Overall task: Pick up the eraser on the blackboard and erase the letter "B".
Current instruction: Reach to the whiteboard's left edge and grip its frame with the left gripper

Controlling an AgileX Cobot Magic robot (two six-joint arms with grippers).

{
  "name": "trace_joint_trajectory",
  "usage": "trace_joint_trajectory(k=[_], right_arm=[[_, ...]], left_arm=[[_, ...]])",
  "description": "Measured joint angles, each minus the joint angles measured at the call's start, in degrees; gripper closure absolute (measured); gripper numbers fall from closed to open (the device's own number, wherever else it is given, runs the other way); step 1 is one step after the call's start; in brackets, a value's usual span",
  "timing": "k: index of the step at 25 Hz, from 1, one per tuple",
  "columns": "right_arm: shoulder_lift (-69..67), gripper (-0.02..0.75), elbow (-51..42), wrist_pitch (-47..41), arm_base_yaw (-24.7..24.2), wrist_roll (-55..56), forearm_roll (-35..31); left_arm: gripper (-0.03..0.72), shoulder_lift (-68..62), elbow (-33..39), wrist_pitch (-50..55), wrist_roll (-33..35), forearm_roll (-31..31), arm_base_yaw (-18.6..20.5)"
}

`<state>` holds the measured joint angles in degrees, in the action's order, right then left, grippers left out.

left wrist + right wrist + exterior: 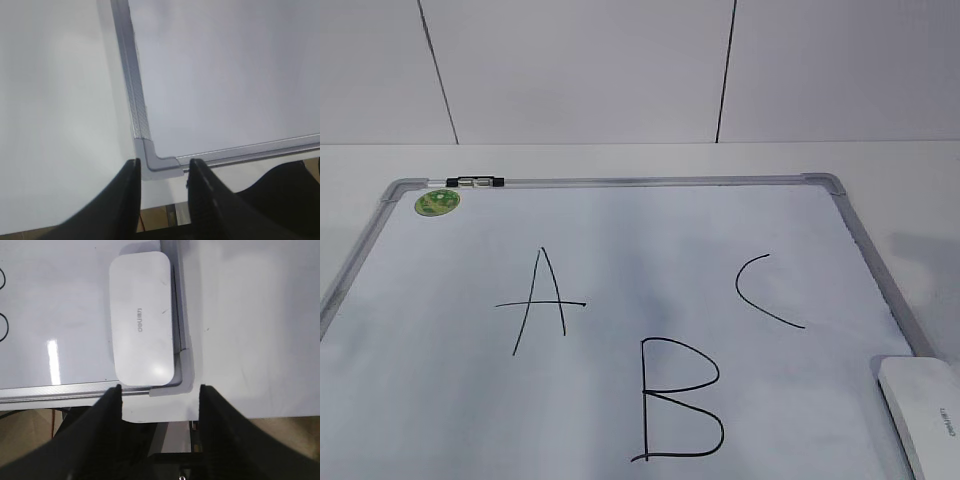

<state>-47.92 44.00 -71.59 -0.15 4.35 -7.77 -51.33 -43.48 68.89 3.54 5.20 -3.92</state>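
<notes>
The blackboard (pixel 650 230) had a smooth, glossy white face framed in brushed silver-grey metal with matt grey plastic corner pieces (pixel 159 162). The eraser (pixel 141 317) looked like smooth white plastic with a soft sheen, and the tabletop (pixel 250 330) was matt white

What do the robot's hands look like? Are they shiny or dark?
Dark. Each wrist camera shows only the fingers of its tool. The left tool has two black fingers that look smooth and matte and narrow toward the tips. The right tool has the same kind of black fingers, broad at the base. No markings, stickers or coloured parts show on them, and the arms themselves are out of view.
</notes>
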Motion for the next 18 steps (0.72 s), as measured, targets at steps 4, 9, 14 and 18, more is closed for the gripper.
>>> trace_joint_trajectory(k=[4,9,14,18], right_arm=[[0.0,0.326,0.0,0.0,0.0,0.34,1.13],[0.0,0.243,0.09,0.0,0.0,0.94,1.13],[-0.88,0.183,0.09,0.0,0.0,1.79,-0.27],[-2.28,0.178,0.09,0.12,0.0,1.81,-2.07]], left_arm=[[0.416,-5.6,-3.99,-0.32,-0.09,-0.11,0.0],[0.34,-12.37,-9.47,-1.21,-0.09,-0.87,0.0],[0.334,-21.83,-15.66,-1.68,-0.13,-0.98,0.0],[0.334,-28.47,-19.6,-2.21,-0.13,-1.09,0.38]])
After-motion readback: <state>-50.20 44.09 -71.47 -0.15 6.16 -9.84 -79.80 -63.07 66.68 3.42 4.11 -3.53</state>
